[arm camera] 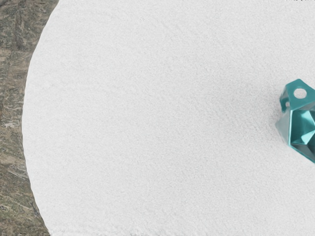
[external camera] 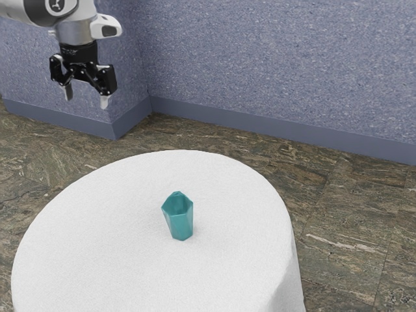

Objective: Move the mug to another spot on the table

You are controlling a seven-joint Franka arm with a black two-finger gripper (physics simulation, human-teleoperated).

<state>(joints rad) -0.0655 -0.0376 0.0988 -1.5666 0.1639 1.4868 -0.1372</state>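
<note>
The arm [external camera: 71, 19] hangs high at the exterior view's upper left, above the floor and well apart from the counter [external camera: 97, 253]. Its black jaws point downward and stand wide, with open air between the two pale fingertips [external camera: 104, 102] and nothing held.

The counter is round and draped in a white cloth that falls over its edge. The teal mug [external camera: 177, 216] stands upright on it, a little toward the exterior view's right of the counter's middle, and nothing lies near it. Its body is faceted, with flat angular sides that narrow toward the base.

In the wrist view the white counter [arm camera: 147, 123] spreads beneath the hand. The mug [arm camera: 299, 120] sits off to one side of the hand rather than under it, and is partly cut off by the frame. A small tab with a round hole juts from its rim; this may be the handle, though the angle makes it hard to be sure.

Brown, stone-patterned floor [external camera: 351, 214] surrounds the counter, and a strip of floor [arm camera: 12, 98] curves past its edge in the wrist view. Behind stands a blue speckled wall [external camera: 273, 58] with a darker baseboard [external camera: 279, 127].
</note>
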